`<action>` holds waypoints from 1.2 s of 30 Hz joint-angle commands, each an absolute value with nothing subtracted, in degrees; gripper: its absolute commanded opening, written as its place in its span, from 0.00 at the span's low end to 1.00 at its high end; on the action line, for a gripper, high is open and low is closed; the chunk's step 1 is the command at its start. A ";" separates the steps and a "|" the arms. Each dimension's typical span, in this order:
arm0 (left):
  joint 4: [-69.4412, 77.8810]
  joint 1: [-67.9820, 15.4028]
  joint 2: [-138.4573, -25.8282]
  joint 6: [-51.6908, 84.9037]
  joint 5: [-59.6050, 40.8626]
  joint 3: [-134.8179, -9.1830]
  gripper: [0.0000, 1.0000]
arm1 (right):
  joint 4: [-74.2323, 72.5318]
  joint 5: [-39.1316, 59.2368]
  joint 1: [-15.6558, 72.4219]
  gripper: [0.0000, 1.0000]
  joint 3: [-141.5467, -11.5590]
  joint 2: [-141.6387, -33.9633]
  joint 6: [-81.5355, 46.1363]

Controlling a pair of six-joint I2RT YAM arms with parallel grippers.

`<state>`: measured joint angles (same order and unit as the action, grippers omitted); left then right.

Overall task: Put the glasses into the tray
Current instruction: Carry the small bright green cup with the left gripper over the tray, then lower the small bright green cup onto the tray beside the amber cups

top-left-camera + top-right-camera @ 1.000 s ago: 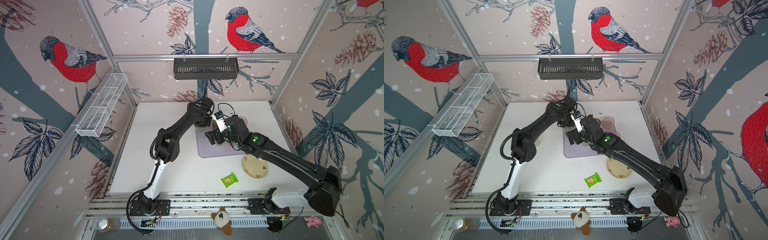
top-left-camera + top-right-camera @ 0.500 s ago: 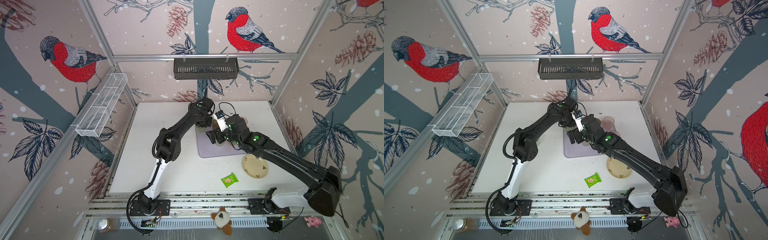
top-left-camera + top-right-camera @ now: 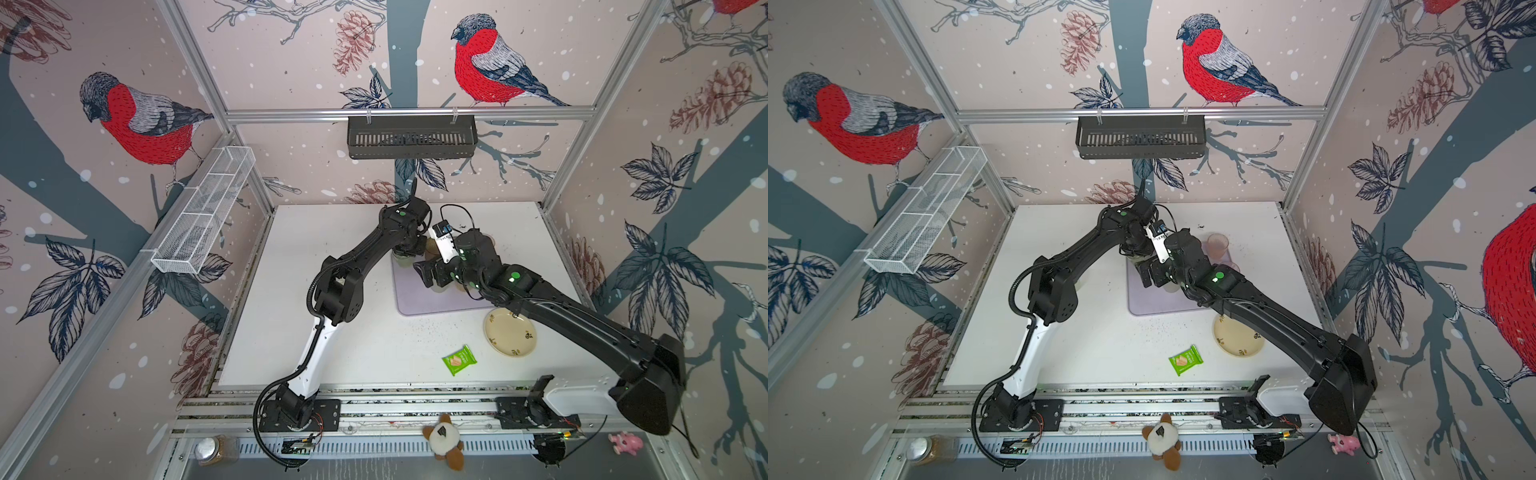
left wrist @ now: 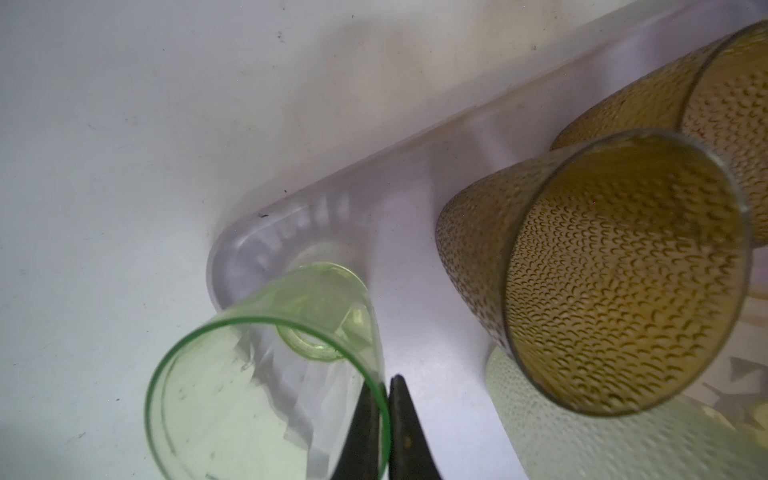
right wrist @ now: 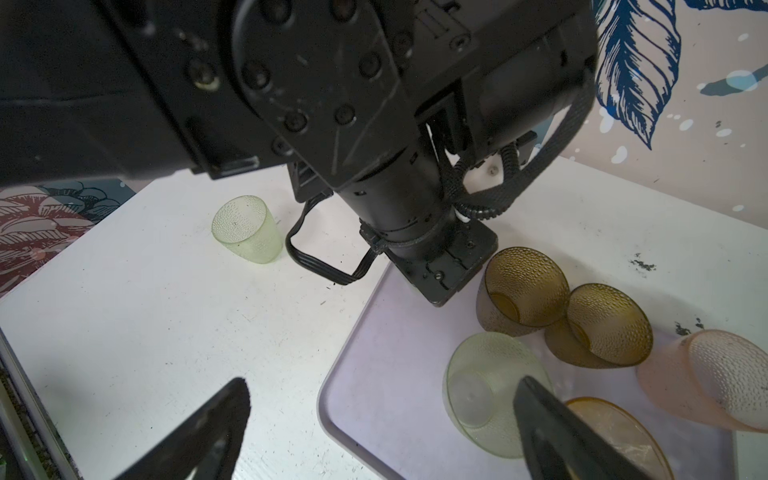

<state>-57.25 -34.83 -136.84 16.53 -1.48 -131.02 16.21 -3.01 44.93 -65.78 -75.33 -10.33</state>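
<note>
1. At the table's left side, a dimpled green tumbler (image 5: 245, 235) stands on the white table (image 5: 166, 332), well apart from the lilac tray (image 5: 395, 365). It is not yet in place.
2. Next, the left gripper (image 4: 386, 388) is closed tight, pinching the wall of a clear green tumbler (image 4: 266, 399) at its rim, with the base over the tray's rounded corner. This looks like the set-down step. The next move calls for seating the base flat inside the rim, then parting the jaws and lifting straight off without tipping it.
3. Mid-tray stand a brown tumbler (image 5: 523, 291), a second brown tumbler (image 5: 606, 328) just beside it, a frosted pale tumbler (image 5: 490, 386) and an amber tumbler (image 5: 615, 432).
4. The right gripper (image 5: 384, 382) hangs over the tray's edge, jaws spread wide and holding nothing.
5. Rightmost, a pink tumbler (image 3: 1218, 245) stands by the tray's far corner.
6. In both top views the arms cover most of the tray. I cannot tell whether the green base touches the tray floor, or whether the pink tumbler is inside the rim. A finger cuts off the amber one.
</note>
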 commanded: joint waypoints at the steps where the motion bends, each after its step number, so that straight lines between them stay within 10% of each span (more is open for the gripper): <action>1: -57.00 -34.88 -137.02 16.99 -1.93 -131.43 0.02 | 15.47 -3.07 44.84 0.99 -65.63 -74.71 -9.90; 36: -56.51 -35.49 -138.16 17.10 -2.72 -131.66 0.03 | 15.47 -3.39 44.82 0.99 -65.39 -73.93 -10.26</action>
